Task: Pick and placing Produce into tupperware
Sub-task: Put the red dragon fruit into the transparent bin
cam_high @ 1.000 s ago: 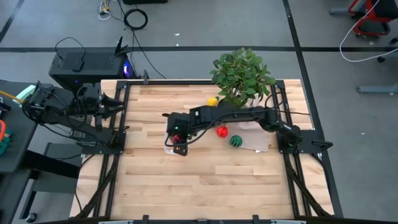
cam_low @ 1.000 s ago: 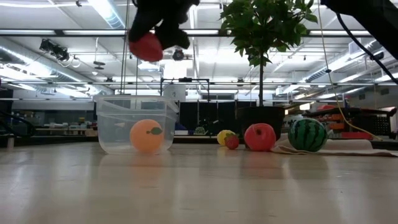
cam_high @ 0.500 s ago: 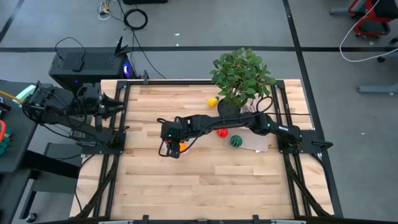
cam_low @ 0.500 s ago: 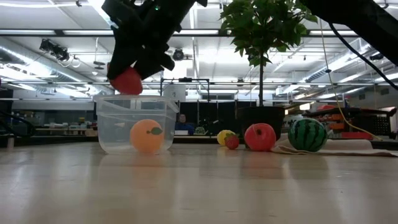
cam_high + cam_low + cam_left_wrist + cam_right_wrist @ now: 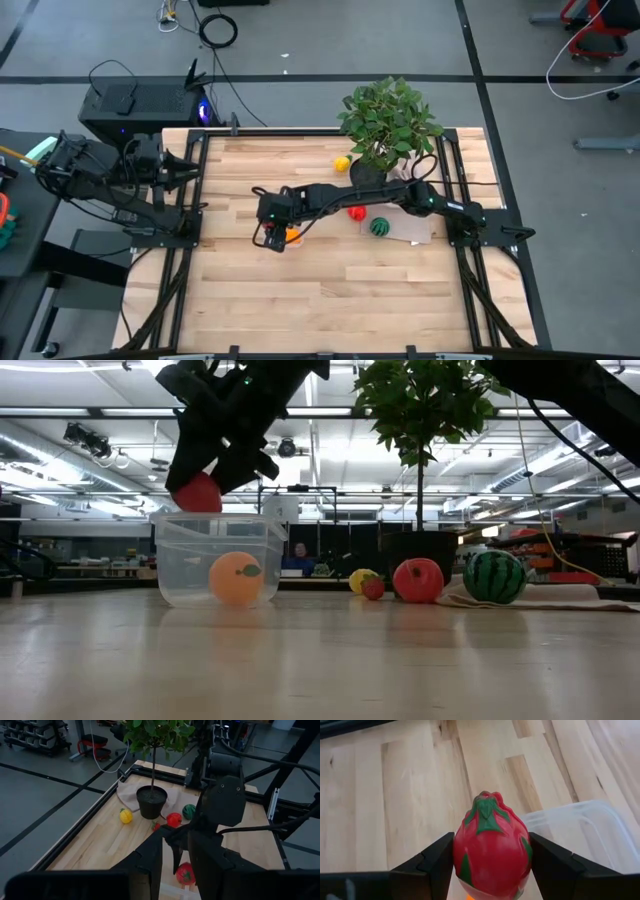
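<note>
On the table (image 5: 330, 300) the placing step is in hand: the right gripper (image 5: 491, 870), clamped on a red fruit (image 5: 491, 846), hangs above the tupperware (image 5: 215, 560) holding an orange (image 5: 236, 578), so lowering and releasing seems next.

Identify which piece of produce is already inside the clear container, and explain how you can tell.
The orange fruit: it sits within the tupperware walls. The red dragon fruit is in the right gripper above it; the rest lie on the table.
</note>
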Robot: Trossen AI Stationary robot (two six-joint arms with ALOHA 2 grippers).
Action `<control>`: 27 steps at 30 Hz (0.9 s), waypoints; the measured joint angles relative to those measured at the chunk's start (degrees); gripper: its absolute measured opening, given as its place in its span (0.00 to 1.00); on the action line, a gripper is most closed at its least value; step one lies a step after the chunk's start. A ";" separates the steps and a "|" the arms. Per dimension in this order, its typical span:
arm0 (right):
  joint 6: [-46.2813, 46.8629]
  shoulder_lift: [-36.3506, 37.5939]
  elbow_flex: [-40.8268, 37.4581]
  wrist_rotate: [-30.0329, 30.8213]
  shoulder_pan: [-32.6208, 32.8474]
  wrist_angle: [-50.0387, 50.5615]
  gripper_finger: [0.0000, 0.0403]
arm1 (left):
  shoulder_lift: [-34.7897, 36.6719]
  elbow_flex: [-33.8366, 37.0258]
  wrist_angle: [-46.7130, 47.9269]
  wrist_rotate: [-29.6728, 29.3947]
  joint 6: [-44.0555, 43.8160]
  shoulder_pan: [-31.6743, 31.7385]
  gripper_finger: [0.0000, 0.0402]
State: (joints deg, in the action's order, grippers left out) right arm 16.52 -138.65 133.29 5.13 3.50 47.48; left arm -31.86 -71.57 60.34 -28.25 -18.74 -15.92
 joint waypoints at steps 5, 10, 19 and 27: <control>0.32 0.00 0.00 0.11 0.01 -0.01 0.58 | 0.00 0.00 0.00 0.00 0.00 -0.02 0.25; 1.88 0.00 0.00 -0.24 0.04 0.01 0.58 | 0.00 0.00 0.00 0.00 0.00 -0.02 0.25; 3.45 0.00 0.00 -2.53 0.21 0.05 0.58 | 0.00 0.00 0.00 0.00 0.04 -0.01 0.25; 4.40 0.02 0.00 -2.82 0.29 0.06 0.61 | 0.00 0.00 0.00 0.00 0.04 0.00 0.25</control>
State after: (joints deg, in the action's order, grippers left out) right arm 20.92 -138.63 133.29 2.31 3.79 47.54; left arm -31.86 -71.57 60.34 -28.25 -18.70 -15.92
